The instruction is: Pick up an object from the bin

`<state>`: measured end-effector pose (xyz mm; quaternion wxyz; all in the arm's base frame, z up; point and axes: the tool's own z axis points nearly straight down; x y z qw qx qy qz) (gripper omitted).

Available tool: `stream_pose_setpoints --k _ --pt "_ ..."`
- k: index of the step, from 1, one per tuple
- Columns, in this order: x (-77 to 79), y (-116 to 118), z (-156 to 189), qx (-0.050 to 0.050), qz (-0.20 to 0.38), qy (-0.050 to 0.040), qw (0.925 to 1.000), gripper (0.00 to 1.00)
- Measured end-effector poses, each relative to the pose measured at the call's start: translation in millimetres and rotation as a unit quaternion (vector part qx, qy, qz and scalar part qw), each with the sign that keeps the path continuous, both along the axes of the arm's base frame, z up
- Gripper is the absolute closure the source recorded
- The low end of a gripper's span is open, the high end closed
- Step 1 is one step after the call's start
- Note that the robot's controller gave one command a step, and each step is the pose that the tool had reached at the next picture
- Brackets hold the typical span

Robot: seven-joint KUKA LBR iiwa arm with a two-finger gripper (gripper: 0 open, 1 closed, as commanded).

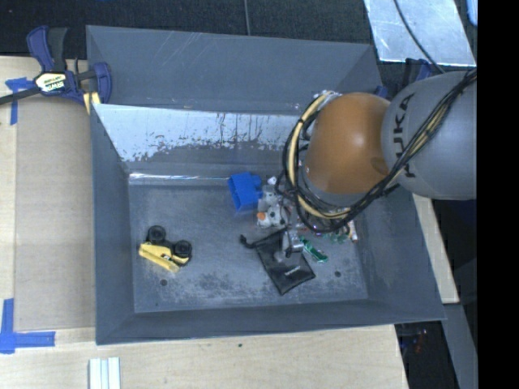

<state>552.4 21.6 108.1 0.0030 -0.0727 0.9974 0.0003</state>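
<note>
Nothing seems lifted yet: the end effector (280,245) hangs over a flat black piece (292,277), front right of the bin (111,225); spread or pinching, I cannot tell.

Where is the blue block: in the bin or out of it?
In. The blue block rests on the bin floor, by the back wall.

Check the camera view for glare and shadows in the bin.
Camera view: pale glare streaks the bin's back wall; the orange cover overhangs the floor's right part, darkening it around the black piece; the blue block and yellow toy lie evenly lit.
</note>
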Motion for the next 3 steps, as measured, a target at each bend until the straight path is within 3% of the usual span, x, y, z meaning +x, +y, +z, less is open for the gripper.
stream_pose_setpoints --k 1,2,3 --pt "-26.0 6 -3 0.000 0.161 0.0021 0.9870 0.00" --pt "-17.3 -39 -24 0.000 0.085 0.0003 0.9964 0.00" --pt "-8.9 -64 -38 0.001 0.260 -0.0024 0.9657 1.00"
